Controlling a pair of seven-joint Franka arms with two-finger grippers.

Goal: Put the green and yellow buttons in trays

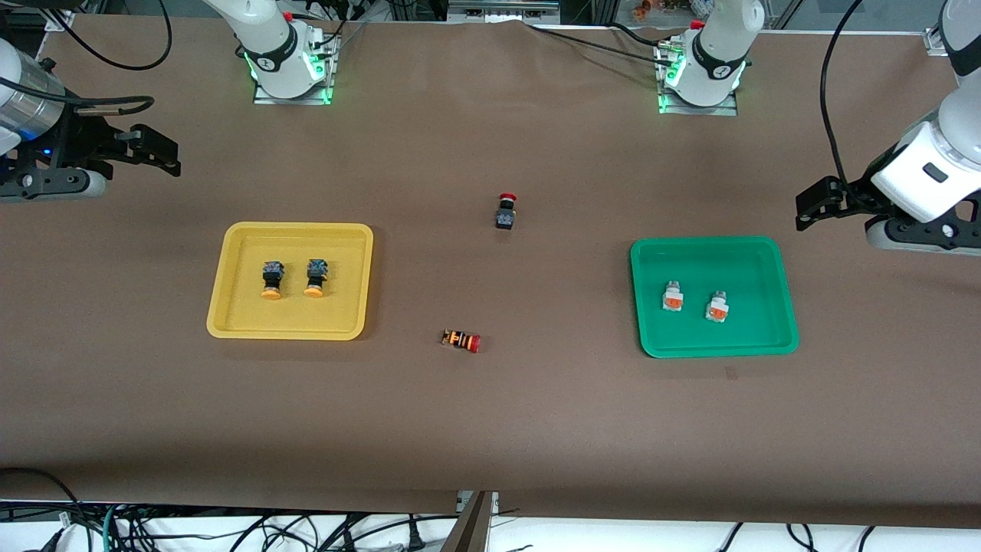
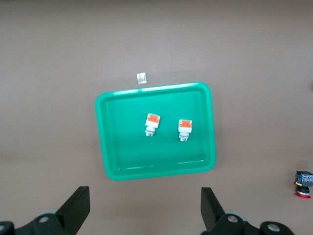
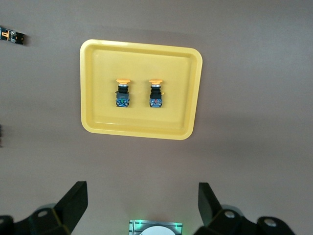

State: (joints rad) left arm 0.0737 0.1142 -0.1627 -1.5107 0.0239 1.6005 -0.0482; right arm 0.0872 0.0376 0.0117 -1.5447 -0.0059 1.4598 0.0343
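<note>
Two black-bodied buttons with yellow-orange caps (image 1: 272, 280) (image 1: 316, 277) lie side by side in the yellow tray (image 1: 337, 314). They also show in the right wrist view (image 3: 122, 93) (image 3: 155, 94), on the same tray (image 3: 98, 88). Two white-and-silver buttons with orange blocks (image 1: 672, 297) (image 1: 717, 307) lie in the green tray (image 1: 736, 261). They also show in the left wrist view (image 2: 152, 124) (image 2: 185, 129), on the same tray (image 2: 122, 147). My left gripper (image 1: 816, 203) (image 2: 145, 210) is open and empty, up over bare table at the left arm's end. My right gripper (image 1: 157, 153) (image 3: 142, 205) is open and empty, up over the right arm's end.
A black-bodied red-capped button (image 1: 505, 211) (image 2: 303, 180) lies mid-table between the trays. An orange-and-black striped red-capped button (image 1: 461, 340) (image 3: 12, 35) lies nearer to the front camera. A small pale scrap (image 2: 142, 78) lies beside the green tray. The right arm's base (image 3: 155, 228) shows.
</note>
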